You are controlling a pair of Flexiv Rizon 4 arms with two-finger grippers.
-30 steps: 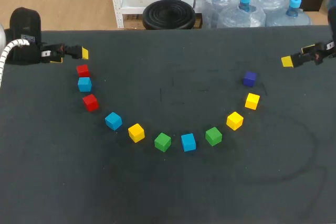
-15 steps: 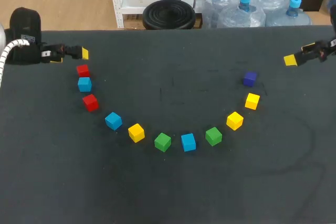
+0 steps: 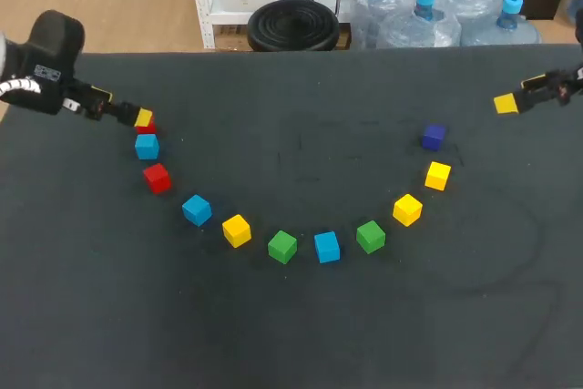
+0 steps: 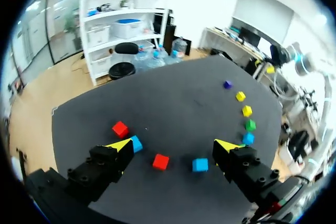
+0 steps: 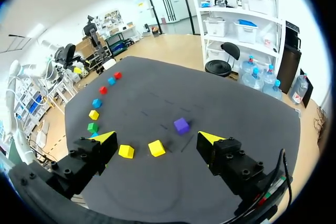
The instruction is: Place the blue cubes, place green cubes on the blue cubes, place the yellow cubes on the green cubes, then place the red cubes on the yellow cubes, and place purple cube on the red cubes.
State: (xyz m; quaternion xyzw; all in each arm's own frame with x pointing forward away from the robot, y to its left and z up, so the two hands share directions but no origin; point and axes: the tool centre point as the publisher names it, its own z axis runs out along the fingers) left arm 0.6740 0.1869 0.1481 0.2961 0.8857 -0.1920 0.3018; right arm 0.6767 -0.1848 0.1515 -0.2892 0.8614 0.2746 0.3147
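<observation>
I see the cubes lying singly in an arc on the dark worktop (image 3: 301, 334), none stacked. Red cubes (image 3: 157, 178) and blue cubes (image 3: 147, 146) sit at my left and green cubes (image 3: 282, 246) in the middle. Yellow cubes (image 3: 438, 175) lead up to the purple cube (image 3: 434, 137) at my right. My left gripper (image 4: 173, 145) hangs over the arc's left end, fingers spread wide, holding nothing. My right gripper (image 5: 157, 137) is near the worktop's right edge, fingers apart, clear of the purple cube.

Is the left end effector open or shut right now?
Open. The left wrist view shows the left end effector with yellow tips wide apart and nothing gripped between them.
</observation>
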